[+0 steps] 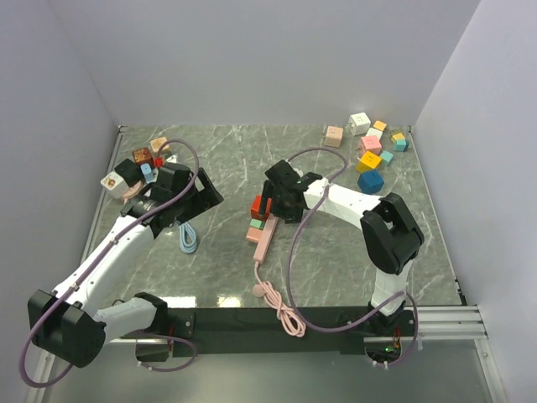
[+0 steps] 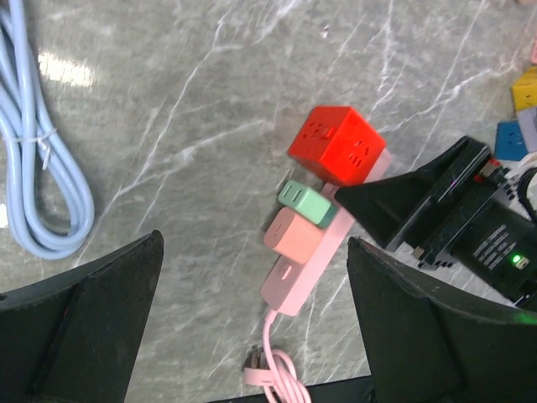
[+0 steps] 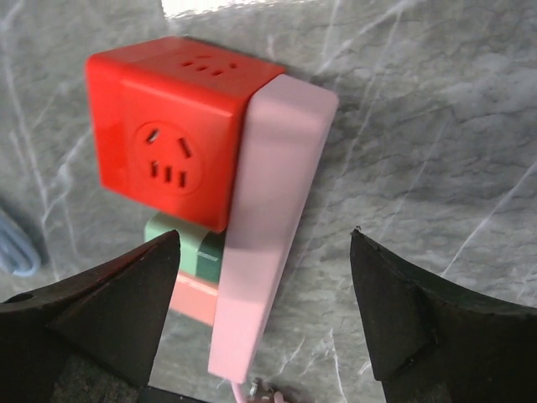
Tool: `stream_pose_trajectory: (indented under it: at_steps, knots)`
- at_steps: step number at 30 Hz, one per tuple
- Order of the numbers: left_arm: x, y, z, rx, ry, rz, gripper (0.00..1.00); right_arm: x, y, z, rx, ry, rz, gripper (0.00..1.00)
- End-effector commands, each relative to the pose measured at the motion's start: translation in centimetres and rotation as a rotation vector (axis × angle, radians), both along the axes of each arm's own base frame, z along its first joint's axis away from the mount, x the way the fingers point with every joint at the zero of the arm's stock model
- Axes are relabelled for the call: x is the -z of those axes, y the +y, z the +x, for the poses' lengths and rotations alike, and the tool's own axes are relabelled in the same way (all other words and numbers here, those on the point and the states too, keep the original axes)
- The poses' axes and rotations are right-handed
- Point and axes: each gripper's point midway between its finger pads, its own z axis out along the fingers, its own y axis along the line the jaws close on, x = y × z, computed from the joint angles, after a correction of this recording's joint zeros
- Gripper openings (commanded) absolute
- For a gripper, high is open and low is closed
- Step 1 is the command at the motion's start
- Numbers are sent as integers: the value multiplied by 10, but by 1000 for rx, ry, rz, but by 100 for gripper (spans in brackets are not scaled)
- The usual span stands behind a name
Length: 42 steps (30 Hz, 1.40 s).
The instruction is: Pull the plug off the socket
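A pink power strip [image 1: 263,242] lies mid-table with a red cube plug [image 1: 258,205], a green plug [image 1: 259,222] and a salmon plug [image 1: 253,234] seated in it. My right gripper [image 1: 268,204] is open just above the strip's far end beside the red cube. In the right wrist view the open gripper [image 3: 264,235] straddles the strip [image 3: 268,227], with the red cube [image 3: 168,159] and green plug [image 3: 185,248] to its left. My left gripper [image 1: 205,189] is open and empty, left of the strip. Its view [image 2: 252,252] shows the strip [image 2: 306,269] and red cube [image 2: 337,144].
A light blue coiled cable [image 1: 189,239] lies left of the strip. The strip's pink cord [image 1: 281,306] runs to the near edge. Coloured blocks [image 1: 373,147] sit at the back right, more blocks [image 1: 138,164] at the back left. White walls enclose the table.
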Motion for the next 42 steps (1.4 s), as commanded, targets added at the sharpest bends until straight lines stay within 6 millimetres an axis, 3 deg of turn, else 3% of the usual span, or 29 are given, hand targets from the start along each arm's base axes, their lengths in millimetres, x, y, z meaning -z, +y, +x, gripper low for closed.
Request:
stream_pose_trajectory:
  at_steps: [1,5,11,15,19,20,23,24,28,29,31,35,38,39,40,42]
  knots:
    - [-6,-3,-2,7,-39,-55,96,-5,3,12,64,-40,-5,88]
    - [6,-5,-3,10,-11,-72,96,11,13,19,93,-25,19,81]
    - [20,-6,-5,10,20,-76,96,19,18,13,67,-7,58,44]
    - [25,-7,-6,14,20,-79,96,40,17,0,46,71,75,22]
    - [30,-9,-6,27,24,-87,96,38,22,2,29,79,123,9]
    - [31,-10,-4,32,19,-89,96,34,24,4,24,75,139,0]
    - [38,-17,-6,76,31,-109,96,28,29,10,23,95,262,0]
    - [35,-22,-2,103,3,-125,96,36,24,5,38,125,289,0]
    - [35,-54,-9,268,-24,-260,95,32,20,25,96,160,507,0]
    - [42,-57,-13,287,-10,-278,94,39,21,20,87,207,541,0]
    - [41,-72,-15,361,-28,-344,88,49,16,28,120,228,581,0]
    - [59,-83,-24,428,14,-402,70,53,17,35,129,252,670,0]
    - [65,-91,-23,474,5,-437,70,43,25,40,115,259,820,0]
    - [69,-92,-25,486,19,-445,74,42,23,39,123,267,863,0]
    - [69,-94,-25,493,16,-452,76,26,27,45,112,257,953,0]
    - [72,-95,-23,496,15,-469,83,20,28,43,110,275,1037,0]
